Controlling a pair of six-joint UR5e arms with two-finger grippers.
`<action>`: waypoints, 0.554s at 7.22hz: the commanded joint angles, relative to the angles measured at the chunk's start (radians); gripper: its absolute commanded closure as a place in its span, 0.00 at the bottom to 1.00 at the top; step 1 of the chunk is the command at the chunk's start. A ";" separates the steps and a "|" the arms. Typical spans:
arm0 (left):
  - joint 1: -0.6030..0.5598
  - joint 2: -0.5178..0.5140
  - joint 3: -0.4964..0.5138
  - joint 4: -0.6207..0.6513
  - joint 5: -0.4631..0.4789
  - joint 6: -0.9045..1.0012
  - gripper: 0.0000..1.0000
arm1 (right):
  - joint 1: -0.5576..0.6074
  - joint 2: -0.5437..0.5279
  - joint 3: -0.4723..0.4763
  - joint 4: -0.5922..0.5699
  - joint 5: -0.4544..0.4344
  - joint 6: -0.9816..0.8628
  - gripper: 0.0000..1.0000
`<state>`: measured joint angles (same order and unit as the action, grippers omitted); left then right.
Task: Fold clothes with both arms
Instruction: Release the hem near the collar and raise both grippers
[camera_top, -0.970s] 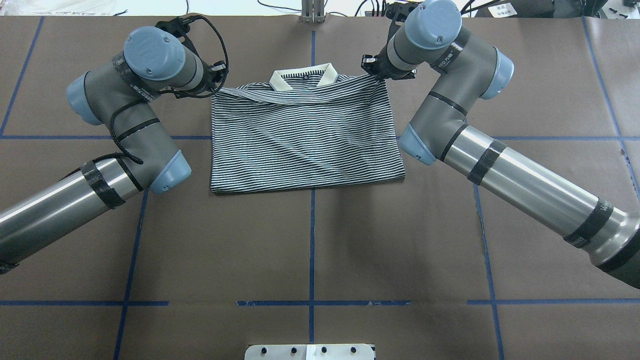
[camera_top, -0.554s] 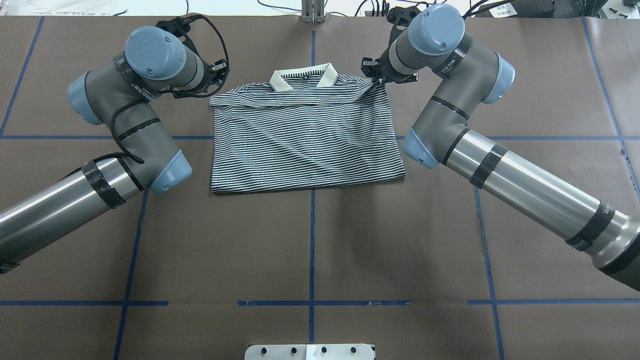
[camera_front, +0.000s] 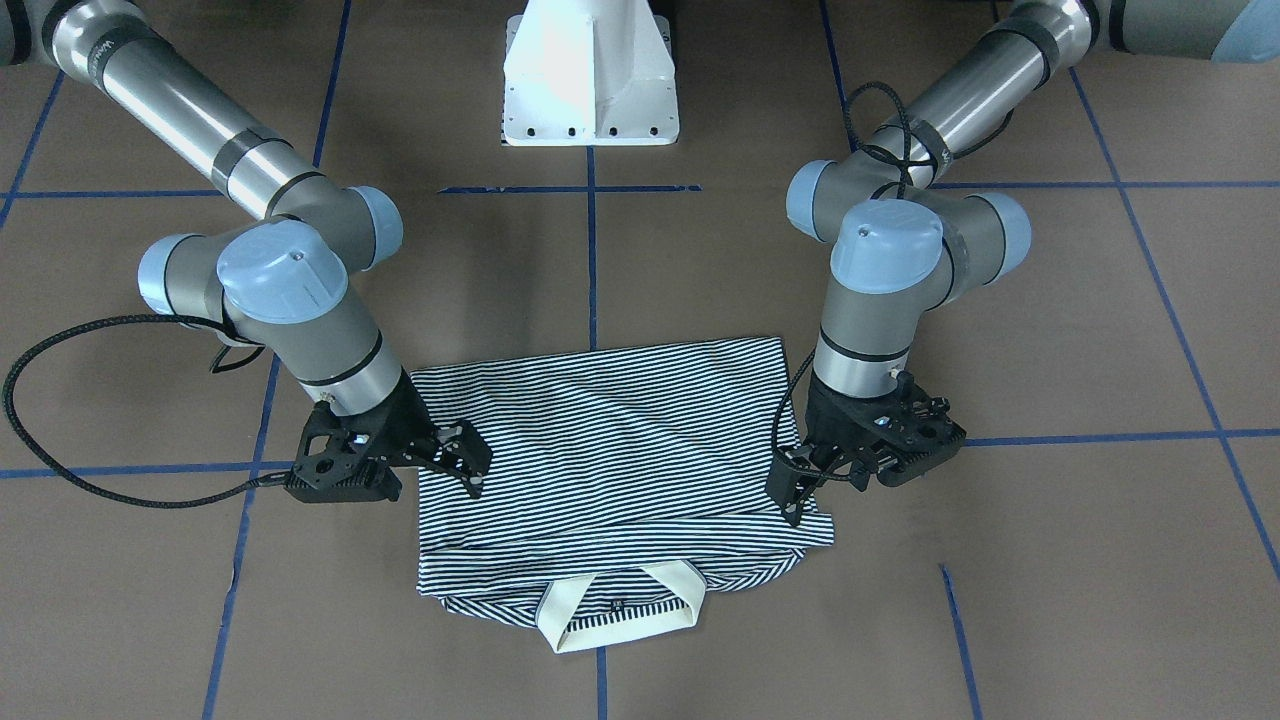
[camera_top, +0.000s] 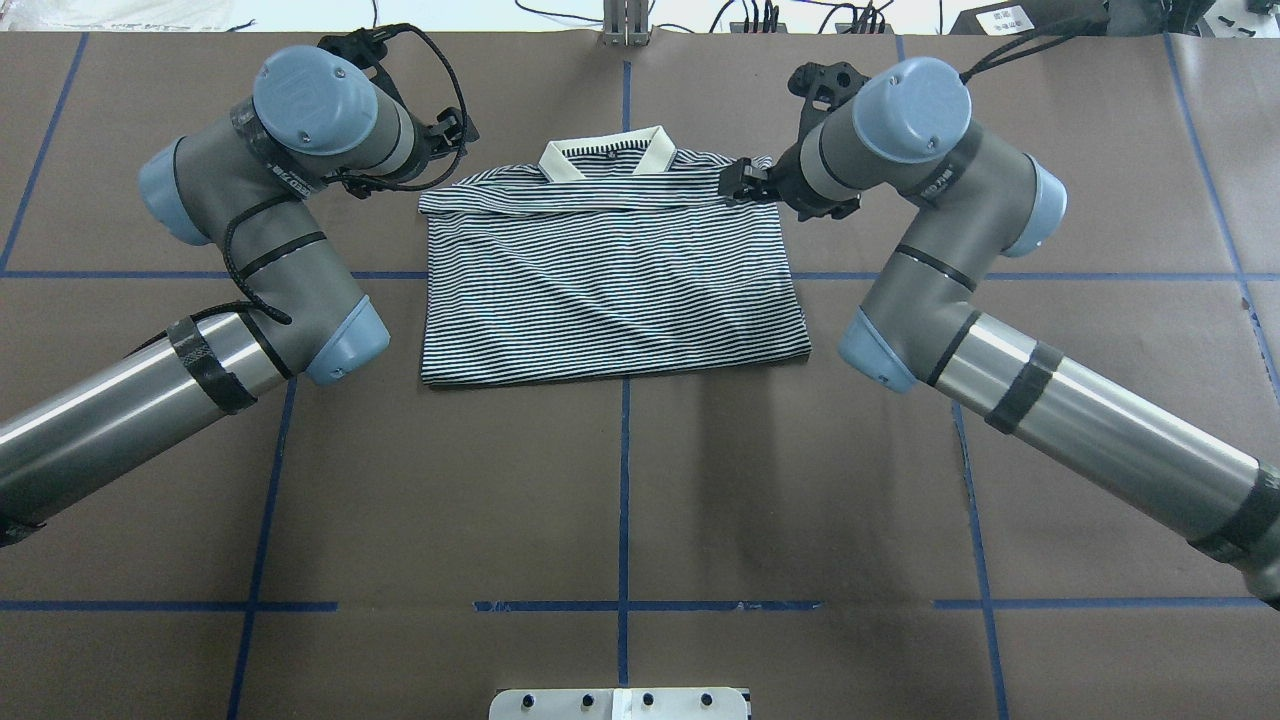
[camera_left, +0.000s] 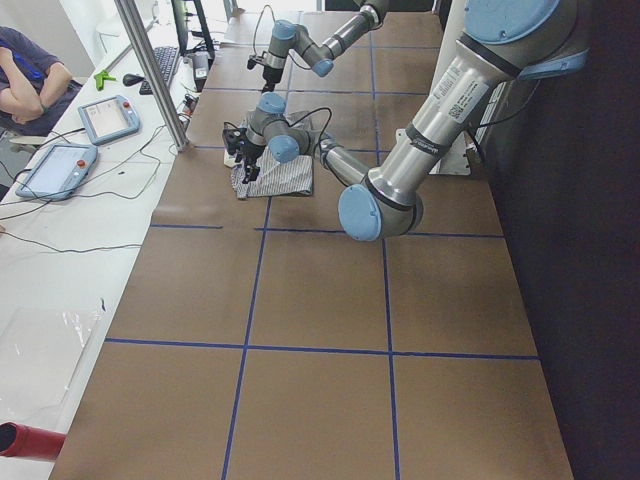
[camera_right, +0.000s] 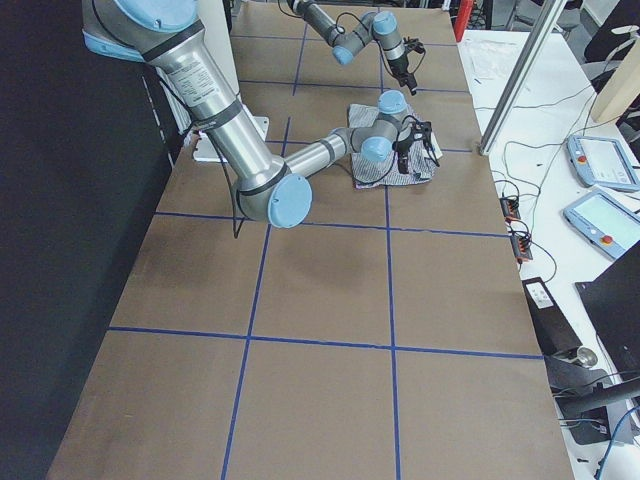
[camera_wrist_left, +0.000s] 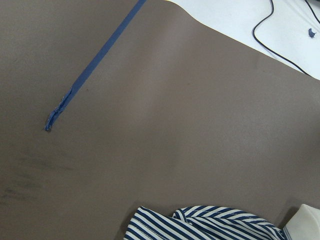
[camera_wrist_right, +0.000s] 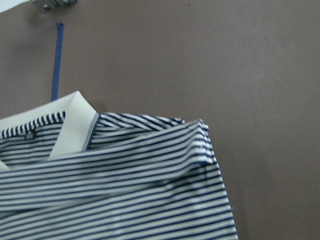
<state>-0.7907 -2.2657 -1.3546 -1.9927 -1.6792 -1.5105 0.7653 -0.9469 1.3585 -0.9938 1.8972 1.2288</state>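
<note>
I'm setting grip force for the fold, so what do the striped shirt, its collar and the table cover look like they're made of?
Polo shirt: soft, thin knit, probably cotton, with a matte finish; it wrinkles and lies limp.
Collar: thicker cream knit that holds a crisp, flat edge.
Table cover: smooth matte brown sheet, perhaps paper or vinyl; the look leaves that open.

Robot-side of the polo shirt (camera_top: 610, 290): surface (camera_top: 620, 500) bare as far as the white pedestal base (camera_front: 590, 75); wide approach lane.
Shirt's left flank: left arm (camera_top: 260, 250) sits close alongside and blocks side entry.
Right flank: right arm (camera_top: 930, 270) does the same.
Far corners: left gripper (camera_front: 793, 495) by the left one, right gripper (camera_top: 738, 182) at the right one.
Collar between them is open from above.
Beyond the collar: a strip of surface, then a metal post (camera_top: 625, 25) and cables (camera_top: 760, 15).
</note>
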 joint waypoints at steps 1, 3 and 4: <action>0.002 0.000 -0.049 0.015 -0.002 -0.002 0.00 | -0.055 -0.149 0.155 -0.002 0.006 0.004 0.00; 0.002 0.011 -0.063 0.025 -0.002 0.000 0.00 | -0.101 -0.170 0.156 -0.002 -0.001 0.006 0.04; 0.002 0.011 -0.063 0.025 -0.002 0.000 0.00 | -0.112 -0.170 0.151 -0.006 -0.006 0.006 0.07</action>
<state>-0.7886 -2.2570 -1.4148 -1.9696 -1.6812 -1.5111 0.6735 -1.1111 1.5109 -0.9966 1.8968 1.2345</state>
